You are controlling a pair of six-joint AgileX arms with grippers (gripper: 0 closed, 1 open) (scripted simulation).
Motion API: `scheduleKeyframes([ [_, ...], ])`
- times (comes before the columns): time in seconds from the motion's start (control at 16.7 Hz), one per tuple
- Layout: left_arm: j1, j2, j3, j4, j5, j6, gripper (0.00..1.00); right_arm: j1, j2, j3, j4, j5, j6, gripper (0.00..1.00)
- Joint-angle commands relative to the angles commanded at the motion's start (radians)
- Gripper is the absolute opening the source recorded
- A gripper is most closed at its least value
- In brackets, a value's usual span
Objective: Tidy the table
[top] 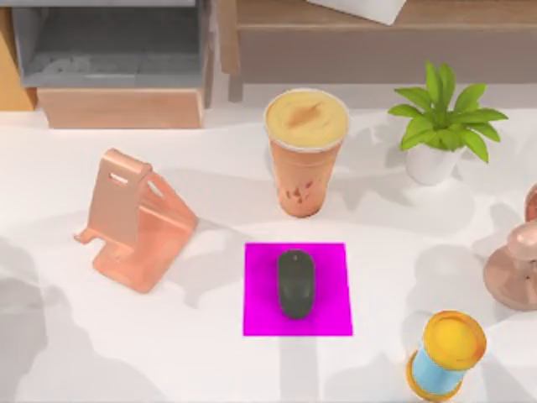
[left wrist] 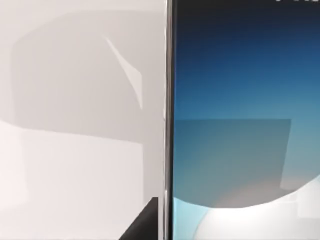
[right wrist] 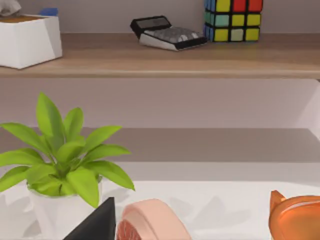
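The white bench (top: 210,361) spans the whole top view. From left to right it carries a copper phone stand (top: 134,220), an iced drink cup (top: 305,151) behind a dark mouse (top: 295,283) on a magenta mat (top: 336,290), a potted plant (top: 440,126), and a yellow-capped spool (top: 446,353). Whether either tool is open or closed cannot be told.

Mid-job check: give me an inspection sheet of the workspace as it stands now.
Surface: white table, shadowed in places.
Job's things: black mouse lying on the magenta mat; phone stand at left; iced drink cup upright behind the mat.
Clutter: potted plant at right; yellow-and-blue spool near right front; copper-coloured object at right edge.
Grippers: open or shut cannot be told.
Cables: nothing seen.
Surroundings: wooden shelf holding calculator, puzzle cube, white box.
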Motion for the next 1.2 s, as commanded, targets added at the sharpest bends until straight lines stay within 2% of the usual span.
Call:
scheduleKeyframes([
  [0.18,-0.013,-0.008,-0.005,0.015,0.006,-0.007,0.00,0.000,0.000,0.000,0.000,0.000,0.000,1.00],
  [0.3,-0.065,-0.059,-0.037,0.064,0.031,-0.048,0.00,0.000,0.000,0.000,0.000,0.000,0.000,1.00],
  [0.6,-0.225,-0.283,-0.151,0.266,0.107,-0.219,0.00,0.000,0.000,0.000,0.000,0.000,0.000,1.00],
  [0.9,-0.326,-0.452,-0.245,0.423,0.158,-0.388,0.00,0.000,0.000,0.000,0.000,0.000,0.000,1.00],
  [1.2,-0.513,-0.704,-0.357,0.653,0.233,-0.579,0.00,0.000,0.000,0.000,0.000,0.000,0.000,1.00],
])
